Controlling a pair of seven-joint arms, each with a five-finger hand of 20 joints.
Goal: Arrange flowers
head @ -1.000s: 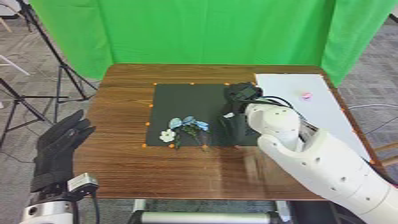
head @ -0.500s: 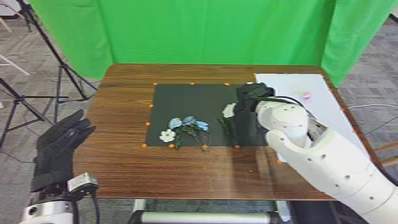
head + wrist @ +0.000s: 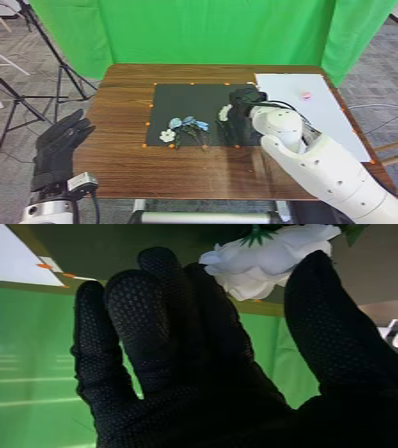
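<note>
fingers [image 3: 138, 319] straight, the right hand [image 3: 245, 95] is near a white flower [image 3: 266, 259] over the dark mat [image 3: 191, 97]; the left hand [image 3: 59, 145], also open, is by the bench [image 3: 124, 172].

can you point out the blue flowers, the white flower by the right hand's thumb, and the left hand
blue flowers [image 3: 176, 123]: head view, on the leftmost blue bloom
white flower [image 3: 260, 261]: right wrist view, on its petals
left hand [image 3: 59, 150]: head view, on the black glove
</note>
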